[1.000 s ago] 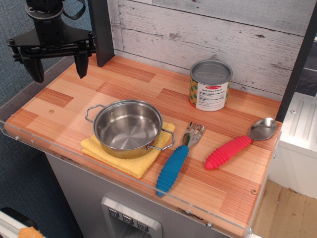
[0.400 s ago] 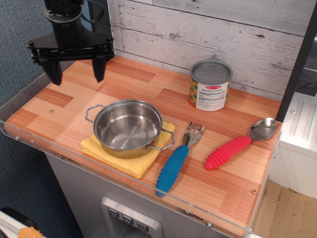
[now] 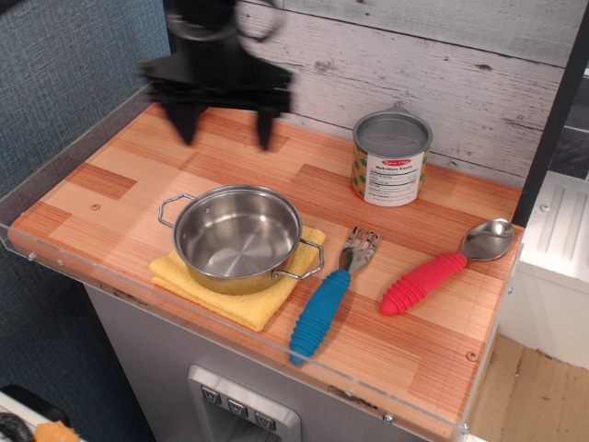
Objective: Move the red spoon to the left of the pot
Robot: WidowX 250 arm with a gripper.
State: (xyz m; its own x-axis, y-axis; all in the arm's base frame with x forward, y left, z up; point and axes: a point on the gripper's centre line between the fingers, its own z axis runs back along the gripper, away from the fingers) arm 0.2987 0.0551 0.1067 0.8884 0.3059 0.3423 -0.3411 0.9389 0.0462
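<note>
We see the gripper (image 3: 225, 129) hanging above the back of the counter, at about 12 o'clock from the pot (image 3: 237, 238). It is blurred, yet its two dark fingers (image 3: 187, 122) point down at a slight tilt and stand wide apart with nothing between them, clear of the wood below.

The red spoon (image 3: 444, 268) lies flat at about 3 o'clock from the pot, well apart from it, near the counter's right edge. Its silver bowl points toward 2 o'clock and its ribbed red handle toward 8 o'clock. Between spoon and pot lies a blue-handled fork (image 3: 330, 297), tines toward 1 o'clock, just beside the pot's right loop handle. The pot sits upright on a folded yellow cloth (image 3: 241, 308).

At 2 o'clock from the pot stands a tin can (image 3: 391, 159). Its white label carries a nutrition panel whose small print we cannot read; the side of the label is green and yellow.

The counter (image 3: 110, 189) is striped wood with a clear plastic rim along its front and right edges. Behind it runs a whitewashed plank wall (image 3: 414, 55); to the left is blue-grey textured wall.
</note>
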